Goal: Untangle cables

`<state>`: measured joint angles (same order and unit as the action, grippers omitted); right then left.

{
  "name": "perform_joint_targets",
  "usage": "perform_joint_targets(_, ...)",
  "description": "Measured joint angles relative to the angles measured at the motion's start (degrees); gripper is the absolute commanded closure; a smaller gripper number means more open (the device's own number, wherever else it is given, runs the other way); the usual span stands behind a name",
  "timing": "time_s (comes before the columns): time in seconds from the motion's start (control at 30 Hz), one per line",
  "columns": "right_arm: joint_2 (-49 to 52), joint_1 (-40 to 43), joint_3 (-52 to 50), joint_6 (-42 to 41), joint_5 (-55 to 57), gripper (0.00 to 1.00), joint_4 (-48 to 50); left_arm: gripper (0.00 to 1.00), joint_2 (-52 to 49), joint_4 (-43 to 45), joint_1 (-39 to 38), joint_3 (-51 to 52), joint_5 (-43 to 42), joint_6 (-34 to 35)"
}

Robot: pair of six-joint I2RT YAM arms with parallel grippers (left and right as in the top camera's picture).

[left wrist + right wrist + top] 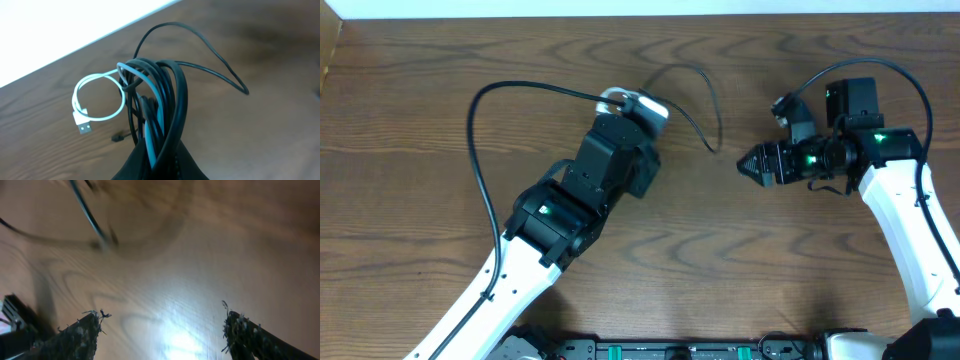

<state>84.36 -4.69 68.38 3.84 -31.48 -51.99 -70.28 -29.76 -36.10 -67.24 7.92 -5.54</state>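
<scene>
In the left wrist view my left gripper (156,156) is shut on a bunch of cables. Several loops of the black cable (172,87) rise from the jaws, and a strand of the white cable (151,131) runs through the same grip. The white cable forms a ring in the air and ends in a USB plug (84,126). A thin black loop (718,118) trails right of the left gripper (636,106) in the overhead view. My right gripper (744,165) hovers open just right of that loop's end. Nothing lies between its fingers (82,332), and the black cable (89,216) shows blurred ahead.
The brown wooden table (420,60) has its far edge along the top. Thicker black cables fixed to the arms arc at the left (472,125) and the right (910,80). A small black plug (117,137) hangs in the air near the USB plug.
</scene>
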Motion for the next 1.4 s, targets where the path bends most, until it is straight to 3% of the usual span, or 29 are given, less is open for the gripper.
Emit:
perform_joint_targets(0.3, 0.0, 0.0, -0.2, 5.7, -7.6, 0.22, 9.2, 0.92, 0.0, -1.6, 0.0, 0.0, -23.2, -10.0)
perform_joint_targets(0.63, 0.0, 0.0, -0.2, 16.2, -16.9, 0.22, 9.8, 0.92, 0.5, -1.6, 0.4, 0.0, -36.8, -11.1)
perform_joint_targets(1.1, 0.0, 0.0, -0.2, 22.9, -27.4, 0.23, 9.4, 0.92, 5.2, -3.5, 6.3, 0.0, -48.6, -11.3)
perform_joint_targets(1.23, 0.0, 0.0, -0.2, 26.4, -31.7, 0.40, 9.1, 0.92, 5.2, -3.4, 6.3, 0.0, -51.3, -11.4)
perform_joint_targets(1.4, 0.0, -0.3, -0.2, 28.4, -34.4, 0.76, 8.1, 0.92, 5.2, -2.6, 6.4, 0.0, -53.3, -11.4)
